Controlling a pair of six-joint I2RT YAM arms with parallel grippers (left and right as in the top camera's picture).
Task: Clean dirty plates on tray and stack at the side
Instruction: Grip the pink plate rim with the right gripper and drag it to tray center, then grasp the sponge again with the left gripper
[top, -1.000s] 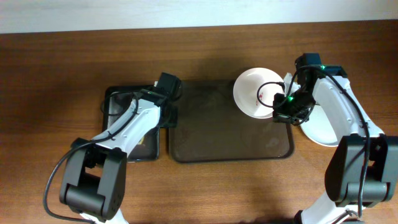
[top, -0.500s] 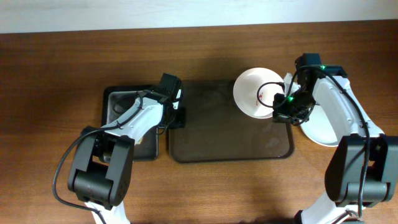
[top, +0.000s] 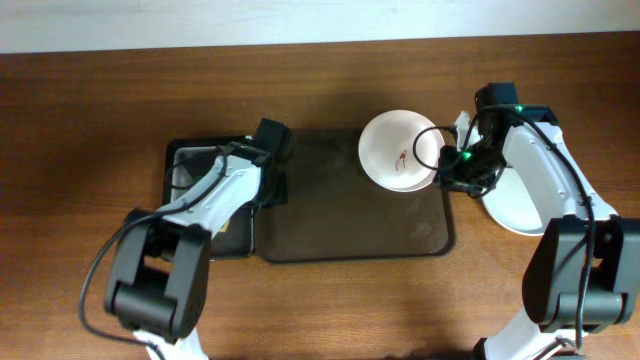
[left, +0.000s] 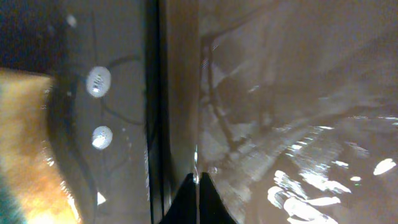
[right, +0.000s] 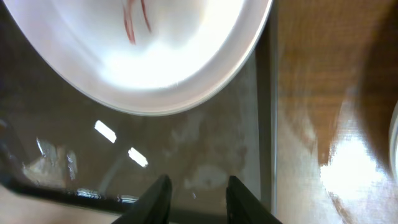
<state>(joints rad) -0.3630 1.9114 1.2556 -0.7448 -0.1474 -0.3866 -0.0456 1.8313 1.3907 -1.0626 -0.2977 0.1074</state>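
The dark brown tray (top: 350, 220) lies mid-table. A white plate (top: 392, 148) with a small red smear sits in its far right corner. My left gripper (top: 270, 188) is shut at the tray's left rim; in the left wrist view the fingertips (left: 196, 183) are just inside that thin edge, with the tray floor (left: 280, 93) to the right. My right gripper (top: 452, 178) is open and empty just right of the smeared plate, low over the tray near its right rim. The right wrist view shows its fingers (right: 198, 193) over the tray floor (right: 186, 143), with the plate (right: 155, 56) ahead.
Whitish plates (top: 520, 205) lie on the table right of the tray, partly under my right arm. A narrow black tray (top: 180, 170) sits against the brown tray's left side, with a sponge (left: 25, 155) in it. Bare wood surrounds both trays.
The brown tray has slid left with the smeared plate on it, drawn by my left gripper. The plate now sits farther from my right gripper, which stayed put.
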